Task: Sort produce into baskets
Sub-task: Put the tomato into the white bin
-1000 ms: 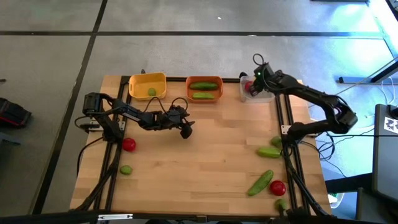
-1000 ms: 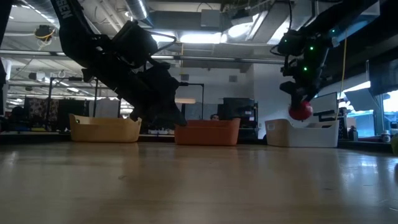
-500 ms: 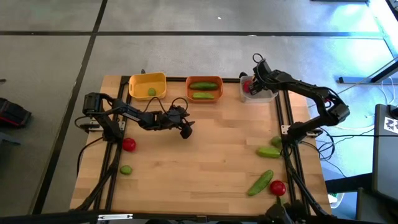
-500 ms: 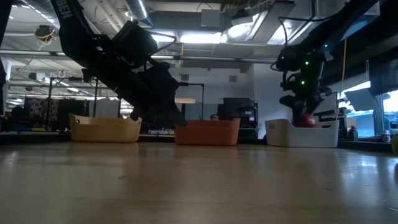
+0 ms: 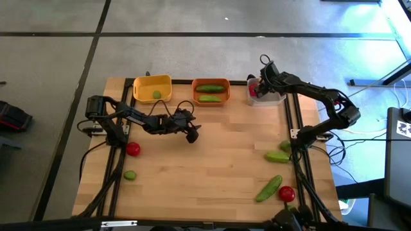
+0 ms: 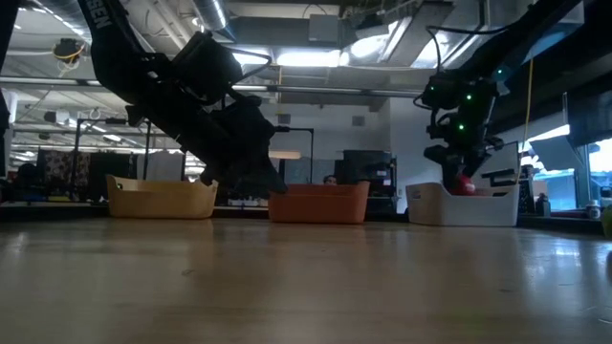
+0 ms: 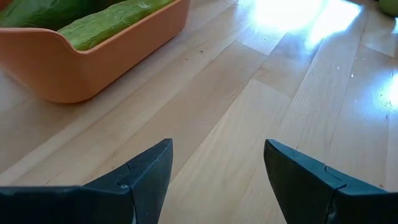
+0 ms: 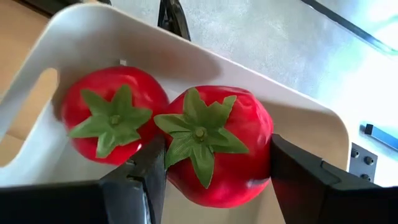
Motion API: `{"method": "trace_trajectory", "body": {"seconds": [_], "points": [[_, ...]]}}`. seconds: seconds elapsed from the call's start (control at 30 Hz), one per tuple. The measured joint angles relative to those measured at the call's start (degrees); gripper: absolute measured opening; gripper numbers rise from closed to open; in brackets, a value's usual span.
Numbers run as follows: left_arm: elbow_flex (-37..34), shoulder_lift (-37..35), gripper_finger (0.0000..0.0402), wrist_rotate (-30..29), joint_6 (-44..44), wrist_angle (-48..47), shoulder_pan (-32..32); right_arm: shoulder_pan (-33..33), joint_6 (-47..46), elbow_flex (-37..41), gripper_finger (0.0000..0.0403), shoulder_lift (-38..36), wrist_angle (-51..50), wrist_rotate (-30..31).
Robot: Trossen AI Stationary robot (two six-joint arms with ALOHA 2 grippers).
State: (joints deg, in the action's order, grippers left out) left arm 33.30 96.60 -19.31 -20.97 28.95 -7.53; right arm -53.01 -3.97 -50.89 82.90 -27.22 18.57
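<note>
White basket (image 8: 186,62): tomato (image 8: 214,146) btwn tool (image 8: 214,177) fingers

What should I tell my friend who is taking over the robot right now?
Right gripper: jaws shut on a tomato, low inside the white basket, beside another tomato.
Left gripper: jaws open and empty, above the table near the orange basket.
Done: two cucumbers in the orange basket, one lime in the yellow basket.
Left: release this tomato, then sort the loose tomatoes, lime and cucumbers on the table.
</note>
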Motion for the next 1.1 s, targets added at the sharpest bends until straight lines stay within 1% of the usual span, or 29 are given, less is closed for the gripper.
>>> {"method": "trace_trajectory", "body": {"seconds": [0.37, 0.67, 0.8, 1.1], "points": [[0.0, 0.0, 0.0249, 0.0, 0.11, 0.0, 0.0, 0.0, -0.55, 0.0, 0.0213, 5.24, 1.25, -0.18], [0.0, 0.0, 0.0249, 0.0, 0.33, 0.0, 0.01, 0.09, -0.68, -0.11, 0.0218, 8.02, 3.89, -0.12], [0.0, 0.0, 0.0249, 0.0, 0.33, 0.02, 0.02, 0.11, -0.66, -0.11, 0.0237, 8.17, 3.89, -0.05], [0.0, 0.0, 0.0249, 0.0, 0.35, 0.13, 0.0, 0.11, 0.19, -0.11, 0.0303, 8.23, 3.59, -0.03]]}}
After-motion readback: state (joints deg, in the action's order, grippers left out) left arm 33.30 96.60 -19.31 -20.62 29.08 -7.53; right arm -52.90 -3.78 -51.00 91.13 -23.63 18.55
